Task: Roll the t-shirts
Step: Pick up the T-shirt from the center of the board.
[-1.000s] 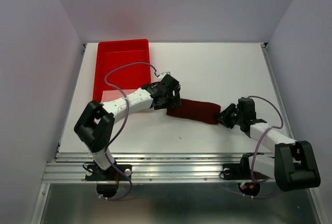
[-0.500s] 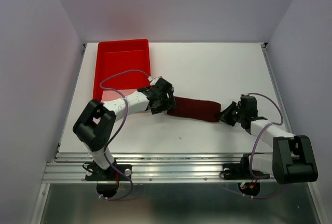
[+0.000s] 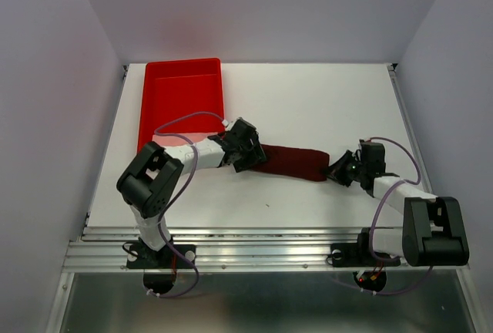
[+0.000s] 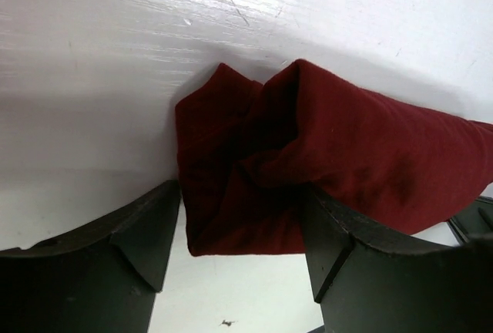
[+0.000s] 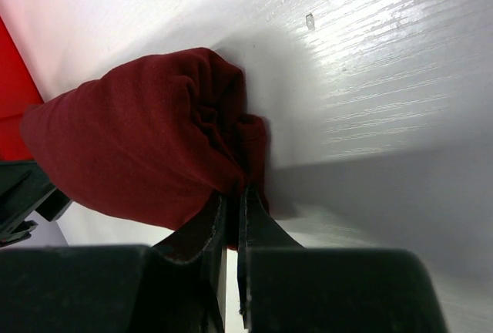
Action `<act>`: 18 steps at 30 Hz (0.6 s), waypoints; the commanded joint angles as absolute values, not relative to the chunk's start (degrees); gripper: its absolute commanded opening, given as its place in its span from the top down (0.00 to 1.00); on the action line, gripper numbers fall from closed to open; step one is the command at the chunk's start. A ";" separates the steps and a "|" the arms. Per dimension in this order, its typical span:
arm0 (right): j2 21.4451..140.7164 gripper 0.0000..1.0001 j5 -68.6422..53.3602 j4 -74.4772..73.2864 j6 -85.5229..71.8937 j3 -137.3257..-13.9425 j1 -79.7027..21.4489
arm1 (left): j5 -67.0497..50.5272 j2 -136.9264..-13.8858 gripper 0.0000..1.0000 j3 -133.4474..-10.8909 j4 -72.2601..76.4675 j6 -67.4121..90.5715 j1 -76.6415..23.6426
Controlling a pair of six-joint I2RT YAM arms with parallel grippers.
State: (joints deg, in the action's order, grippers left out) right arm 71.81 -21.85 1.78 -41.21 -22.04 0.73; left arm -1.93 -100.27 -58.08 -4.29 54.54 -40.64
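Maroon t-shirt [image 3: 291, 162]: lay rolled lengthwise on white worktop [image 3: 323, 102], near-centre. Left hand [image 3: 248, 160]: fingers spread around roll's left end. Right hand [image 3: 337, 169]: fingers pressed together, pinching its right end.

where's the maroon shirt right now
In the top view the t-shirt lies rolled on the table centre, between the left hand and right hand, right of the red tray.

Dark maroon t-shirt [image 4: 323, 163] rolled into a bundle on the white table [image 4: 115, 63], crumpled end nearest. Left gripper [image 4: 243, 229] open around that end, one black finger [image 4: 139, 233] beside the cloth on each side. Roll running off toward the right edge.
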 commanded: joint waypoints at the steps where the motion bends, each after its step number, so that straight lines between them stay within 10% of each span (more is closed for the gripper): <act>1: 73.91 0.99 -18.72 -1.23 -37.27 -21.88 1.41 | -3.60 -102.13 0.28 -58.01 -0.62 55.99 -40.43; 9: 75.50 0.99 -20.48 -1.14 -35.95 -22.67 1.41 | -0.62 -103.97 0.36 -57.83 -0.44 55.81 -40.43; 18: 75.50 0.99 -21.44 -2.63 -34.89 -22.85 1.41 | 1.41 -104.25 1.00 -56.70 -0.44 53.44 -40.52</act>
State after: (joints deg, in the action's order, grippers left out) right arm 74.22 -24.27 2.20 -38.37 -23.20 1.17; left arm -0.89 -104.18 -58.13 1.67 55.55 -40.38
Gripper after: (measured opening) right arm 0.064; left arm 0.063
